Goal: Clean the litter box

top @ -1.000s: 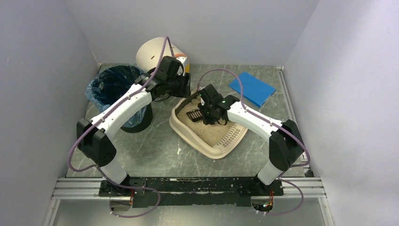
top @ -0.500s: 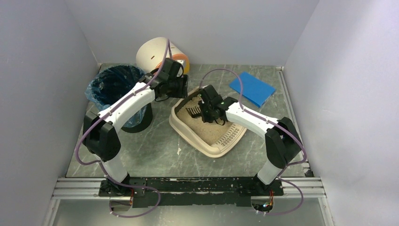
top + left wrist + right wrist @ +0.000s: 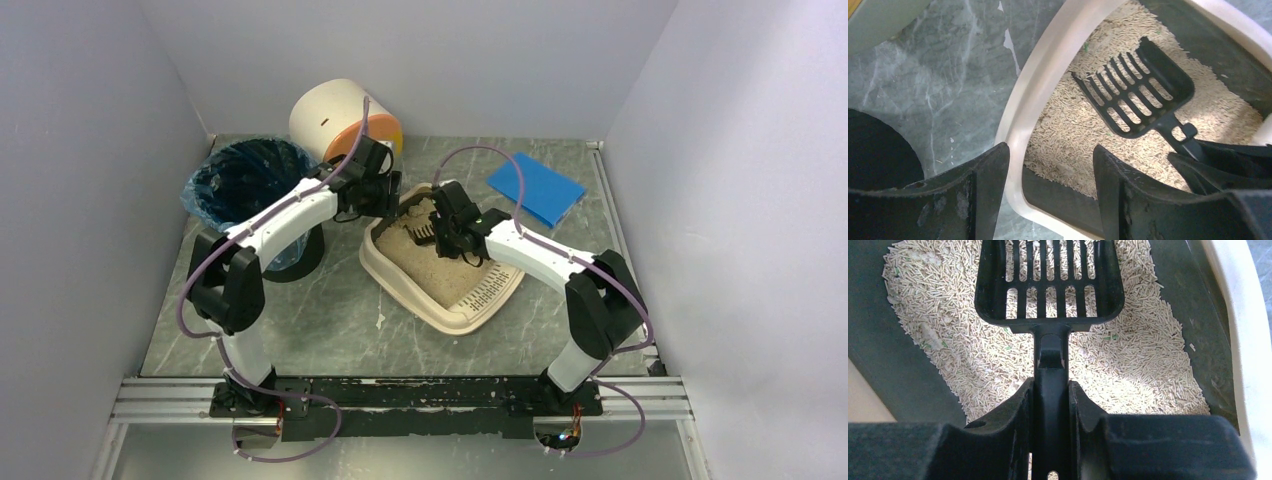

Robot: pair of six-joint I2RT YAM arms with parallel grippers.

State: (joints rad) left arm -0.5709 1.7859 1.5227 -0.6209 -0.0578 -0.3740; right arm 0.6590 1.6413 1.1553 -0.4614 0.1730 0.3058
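Scoop (image 3: 1048, 322) farther back — marbled grey tabletop (image 3: 330, 330), pale walls (image 3: 450, 50)

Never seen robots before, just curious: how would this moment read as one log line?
right gripper: shut on scoop | scoop head: over litter | left gripper: open, astride litter box rim

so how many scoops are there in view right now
1. The black slotted scoop is over the litter at the far end of the litter box, its handle gripped in the right claw. No other shows, though the arms hide part of the tray.
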